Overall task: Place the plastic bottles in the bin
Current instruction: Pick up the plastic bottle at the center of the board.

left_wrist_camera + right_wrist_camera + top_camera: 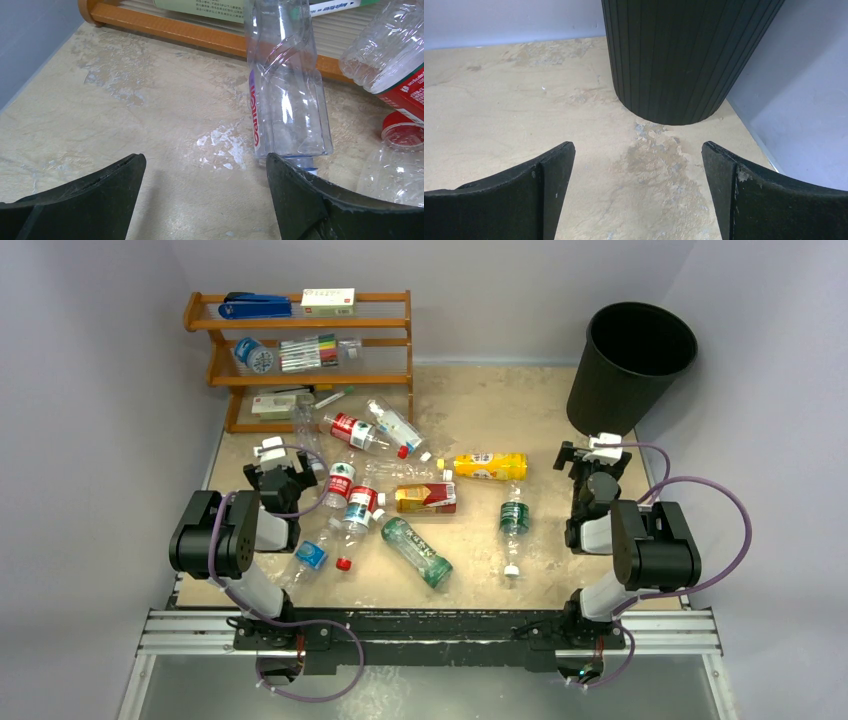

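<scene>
Pincers, overhead view. The left pincer (283, 472) is spread wide with nothing in it, low over the left side of the table (470, 400). The plastic bottles (352, 502) lie scattered to its right and ahead of it. A clear bottle (305, 430) lies just ahead, and the wooden shelf (300, 325) stands beyond that. The right pincer (596, 458) is also spread wide and empty. The bin (615, 390) stands upright ahead of it, slightly to its right. A yellow bottle (490, 466) lies to its left, a green-labelled bottle (513, 520) behind and to its left, and a green-tinted bottle (417, 551) farther left.

Left wrist view. Both fingers (100, 200) sit far apart with bare tabletop between them. The clear bottle, with red lettering, lies ahead of the right-hand finger with its near end just beside the fingertip. The shelf's bottom rail runs across ahead. A red-labelled bottle (395, 60) and a red cap (402, 132) lie off to the right.

Right wrist view. The fingers (524, 195) are far apart, gripping nothing. The bin's ribbed black side stands on the table straight ahead, apart from the fingertips.
</scene>
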Robot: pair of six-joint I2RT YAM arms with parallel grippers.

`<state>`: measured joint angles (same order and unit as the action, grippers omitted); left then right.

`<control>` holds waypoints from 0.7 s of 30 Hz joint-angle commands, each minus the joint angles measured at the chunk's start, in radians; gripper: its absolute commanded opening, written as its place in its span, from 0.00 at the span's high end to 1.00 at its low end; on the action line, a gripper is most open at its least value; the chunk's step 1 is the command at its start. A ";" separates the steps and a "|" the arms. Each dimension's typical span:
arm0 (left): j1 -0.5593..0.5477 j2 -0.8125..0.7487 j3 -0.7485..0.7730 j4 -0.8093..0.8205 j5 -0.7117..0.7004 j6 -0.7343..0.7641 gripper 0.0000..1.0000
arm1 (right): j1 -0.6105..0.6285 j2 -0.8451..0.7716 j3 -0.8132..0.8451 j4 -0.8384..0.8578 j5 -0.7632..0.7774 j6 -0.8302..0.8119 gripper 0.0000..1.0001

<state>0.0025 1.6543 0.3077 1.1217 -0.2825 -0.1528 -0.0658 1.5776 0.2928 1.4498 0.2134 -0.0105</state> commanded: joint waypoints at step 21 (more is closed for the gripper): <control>0.002 -0.003 -0.001 0.060 0.010 0.013 0.08 | 0.003 -0.003 0.017 0.069 -0.008 -0.015 0.00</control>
<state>0.0025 1.6543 0.3077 1.1217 -0.2825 -0.1528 -0.0658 1.5776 0.2928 1.4502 0.2134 -0.0105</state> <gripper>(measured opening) 0.915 0.998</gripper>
